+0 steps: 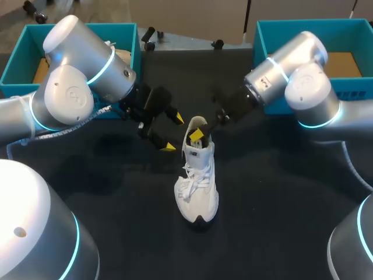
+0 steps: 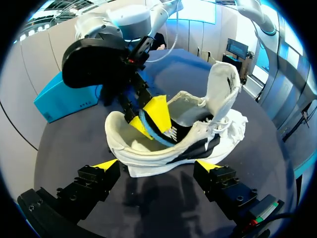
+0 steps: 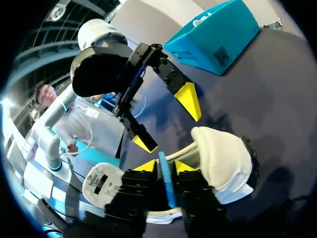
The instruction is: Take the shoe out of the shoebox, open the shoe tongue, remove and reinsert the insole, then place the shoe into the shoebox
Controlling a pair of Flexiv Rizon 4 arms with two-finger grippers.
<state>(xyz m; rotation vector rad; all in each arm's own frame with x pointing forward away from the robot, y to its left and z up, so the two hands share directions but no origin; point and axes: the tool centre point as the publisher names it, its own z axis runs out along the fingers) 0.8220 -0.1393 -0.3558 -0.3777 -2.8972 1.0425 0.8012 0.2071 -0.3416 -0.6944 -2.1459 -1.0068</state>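
Right wrist view: claw (image 3: 165,166) on insole (image 3: 169,191)

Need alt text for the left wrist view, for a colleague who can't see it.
The right gripper, inside the white shoe, pinches the blue insole between its yellow tips. The shoe sits on the dark table with its tongue raised, just ahead of the open, empty left gripper.
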